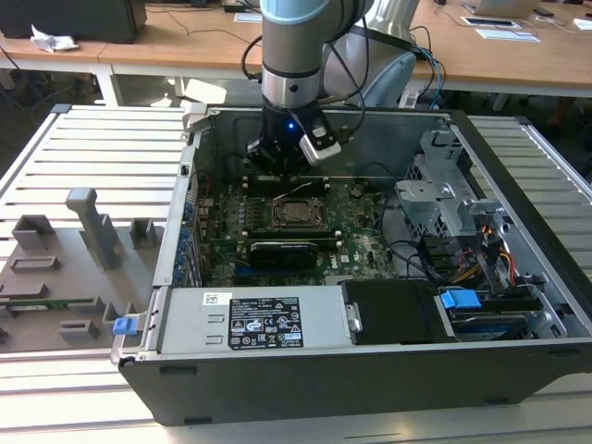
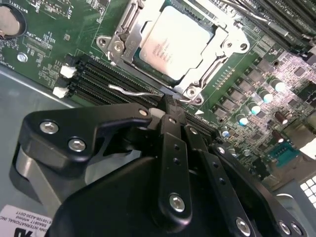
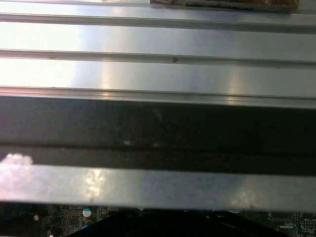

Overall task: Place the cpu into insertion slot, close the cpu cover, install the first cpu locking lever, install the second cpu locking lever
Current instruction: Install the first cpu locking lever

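In the second wrist view the cpu (image 2: 173, 42) lies flat in the insertion slot (image 2: 193, 92), its pale metal face showing. The cpu cover (image 2: 224, 38) lies down around it as a silver frame. A thin wire locking lever (image 2: 131, 92) runs along the near side of the socket to my gripper (image 2: 168, 112). The black fingers are shut together, with their tips at the lever's end; whether they pinch it is hidden. In the exterior view the gripper (image 1: 282, 168) hangs just behind the socket (image 1: 296, 212) inside the open computer case.
Long black memory slots (image 2: 106, 76) lie beside the socket, and a black card (image 1: 287, 250) sits in front of it. Drive cages and cables (image 1: 453, 231) are on the exterior view's right. A power supply (image 1: 264, 319) spans the front. Grey fixtures (image 1: 92, 227) stand on the slatted table.
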You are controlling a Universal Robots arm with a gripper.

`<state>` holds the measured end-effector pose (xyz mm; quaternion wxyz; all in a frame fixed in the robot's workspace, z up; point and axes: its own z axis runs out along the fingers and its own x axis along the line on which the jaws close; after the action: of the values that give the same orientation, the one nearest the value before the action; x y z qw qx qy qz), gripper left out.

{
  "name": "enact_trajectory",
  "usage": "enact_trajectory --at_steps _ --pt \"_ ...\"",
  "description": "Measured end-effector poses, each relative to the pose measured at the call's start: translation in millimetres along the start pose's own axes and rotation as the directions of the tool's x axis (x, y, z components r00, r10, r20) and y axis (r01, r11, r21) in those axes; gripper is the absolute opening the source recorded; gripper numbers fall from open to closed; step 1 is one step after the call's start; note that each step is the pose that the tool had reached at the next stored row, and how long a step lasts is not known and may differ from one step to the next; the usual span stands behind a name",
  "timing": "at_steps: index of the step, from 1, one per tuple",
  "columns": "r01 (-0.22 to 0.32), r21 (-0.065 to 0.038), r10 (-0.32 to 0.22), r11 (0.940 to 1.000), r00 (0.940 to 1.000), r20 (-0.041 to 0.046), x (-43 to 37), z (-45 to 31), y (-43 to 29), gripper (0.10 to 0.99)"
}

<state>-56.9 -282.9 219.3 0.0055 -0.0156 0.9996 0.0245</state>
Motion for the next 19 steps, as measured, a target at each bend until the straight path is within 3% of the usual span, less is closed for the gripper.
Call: enact_trajectory --at_steps 10,19 --pt "0.000 0.000 0.000 1.0000 1.0000 -0.0019 -6.2 2.2 1.8 0.110" --pt "-0.002 0.000 0.002 1.0000 1.0000 -0.0080 -28.3 3.9 1.1 0.110"
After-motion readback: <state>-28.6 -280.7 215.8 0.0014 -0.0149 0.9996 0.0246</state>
